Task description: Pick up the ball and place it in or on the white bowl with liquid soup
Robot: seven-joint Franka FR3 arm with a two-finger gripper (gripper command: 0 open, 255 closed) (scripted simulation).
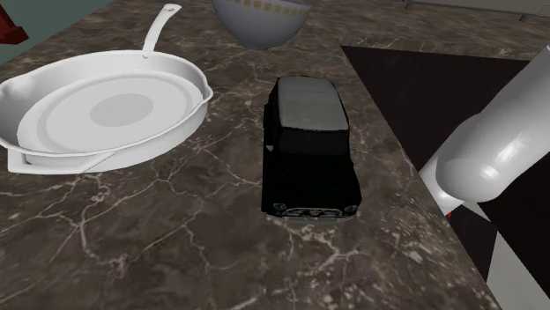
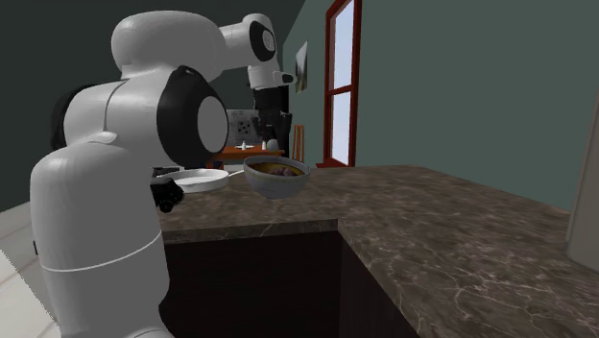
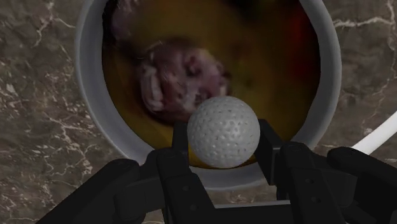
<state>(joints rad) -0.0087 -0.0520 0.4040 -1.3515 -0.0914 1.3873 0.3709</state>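
- Pincer (image 3: 222, 139) clamped snug on a dimpled white ball (image 3: 222, 127), hanging right over the soup bowl (image 3: 89, 95).
- Black toy car (image 1: 310, 145) and white pan (image 1: 106, 110) sit on the marble worktop (image 1: 176, 247).

The white arm (image 2: 115, 182) stands tall with its bulky shoulder and dark joints nearest me; the upper links reach away and fold over at the top, so the wrist (image 2: 261, 43) turns downward; the black gripper (image 3: 224, 139) points straight down; its two fingers (image 3: 180, 143) press against either side of a dimpled white ball (image 3: 222, 127), clasping it between them.
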